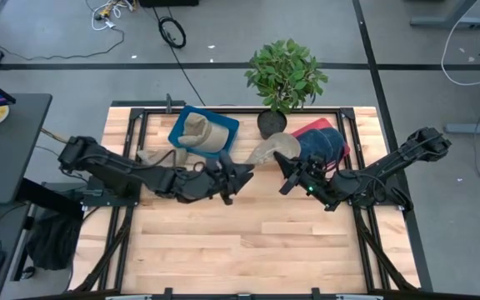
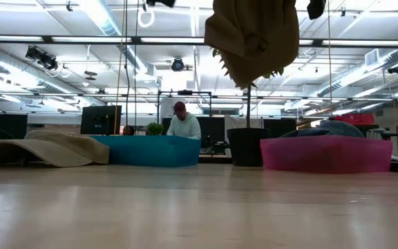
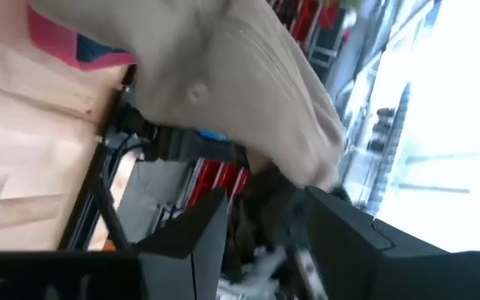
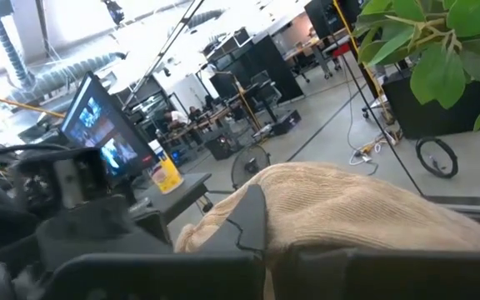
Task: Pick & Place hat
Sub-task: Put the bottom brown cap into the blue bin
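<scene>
Care matters here — right pincer (image 1: 287,177), clamped on the floppy beige cloth hat (image 1: 275,149), should clear the red bin's (image 1: 310,129) rim; left pincer (image 1: 242,179) half-open, empty.

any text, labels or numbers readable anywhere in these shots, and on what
None can be read.
Lit monitor screen in the room behind: coloured content, too blurred to read.
Yellow container beside it: any label too small to tell.
Beige cloth hat, blue bin and pink bin: no print visible.
</scene>
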`<state>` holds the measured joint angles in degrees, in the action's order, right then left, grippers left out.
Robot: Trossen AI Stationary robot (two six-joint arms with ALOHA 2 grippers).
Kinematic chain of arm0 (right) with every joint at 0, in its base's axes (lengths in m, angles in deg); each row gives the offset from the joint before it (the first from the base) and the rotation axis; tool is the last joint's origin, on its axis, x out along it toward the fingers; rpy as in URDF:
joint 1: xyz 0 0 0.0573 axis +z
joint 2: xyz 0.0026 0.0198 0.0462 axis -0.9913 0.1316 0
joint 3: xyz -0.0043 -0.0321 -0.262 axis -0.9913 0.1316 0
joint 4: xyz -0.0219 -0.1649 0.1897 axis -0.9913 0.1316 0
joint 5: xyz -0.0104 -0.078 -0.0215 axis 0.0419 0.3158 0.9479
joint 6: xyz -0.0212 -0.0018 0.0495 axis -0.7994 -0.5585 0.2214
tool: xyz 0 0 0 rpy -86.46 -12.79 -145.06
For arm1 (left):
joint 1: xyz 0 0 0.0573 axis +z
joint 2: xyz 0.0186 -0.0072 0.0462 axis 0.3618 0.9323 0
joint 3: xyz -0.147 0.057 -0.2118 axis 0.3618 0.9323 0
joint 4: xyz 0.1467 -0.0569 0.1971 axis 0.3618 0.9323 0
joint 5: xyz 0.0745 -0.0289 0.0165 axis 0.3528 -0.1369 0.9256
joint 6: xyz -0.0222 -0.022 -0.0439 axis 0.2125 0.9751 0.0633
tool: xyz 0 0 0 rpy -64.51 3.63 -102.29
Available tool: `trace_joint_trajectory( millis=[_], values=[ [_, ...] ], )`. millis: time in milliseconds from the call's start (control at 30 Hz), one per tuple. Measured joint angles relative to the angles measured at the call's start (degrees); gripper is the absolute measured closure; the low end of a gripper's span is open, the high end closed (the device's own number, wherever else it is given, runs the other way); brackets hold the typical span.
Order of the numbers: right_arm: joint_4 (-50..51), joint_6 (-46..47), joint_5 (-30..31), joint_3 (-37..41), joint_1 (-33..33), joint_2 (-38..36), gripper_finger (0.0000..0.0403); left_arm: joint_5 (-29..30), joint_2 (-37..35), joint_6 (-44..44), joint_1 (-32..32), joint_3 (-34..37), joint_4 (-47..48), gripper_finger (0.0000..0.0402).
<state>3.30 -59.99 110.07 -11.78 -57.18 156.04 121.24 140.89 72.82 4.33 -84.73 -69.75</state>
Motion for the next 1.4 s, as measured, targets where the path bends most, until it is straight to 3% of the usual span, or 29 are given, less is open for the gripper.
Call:
trace_joint_trajectory(
  millis=[233,533,1033,1200,1400],
  values=[
    [0.35,-0.07,-0.02,0.00,0.00,0.00,0.0403,1.42,2.66,3.58,1.09,0.02,-6.13,0.0236],
    [0.66,0.26,-1.05,0.00,0.00,0.00,0.0403,9.02,2.82,0.74,1.92,0.02,-6.46,0.0236],
    [1.07,0.08,-2.17,0.00,-0.07,0.00,0.0403,4.94,2.88,-5.02,5.90,0.02,-10.98,0.0236],
    [1.50,0.20,-3.23,0.00,-0.07,0.02,0.0403,2.44,2.88,-12.42,6.76,0.02,-11.67,0.0238],
    [1.88,0.50,-3.26,0.00,-0.07,0.02,0.0403,2.20,2.88,-14.41,7.47,0.02,-11.92,0.0287]
  ],
)
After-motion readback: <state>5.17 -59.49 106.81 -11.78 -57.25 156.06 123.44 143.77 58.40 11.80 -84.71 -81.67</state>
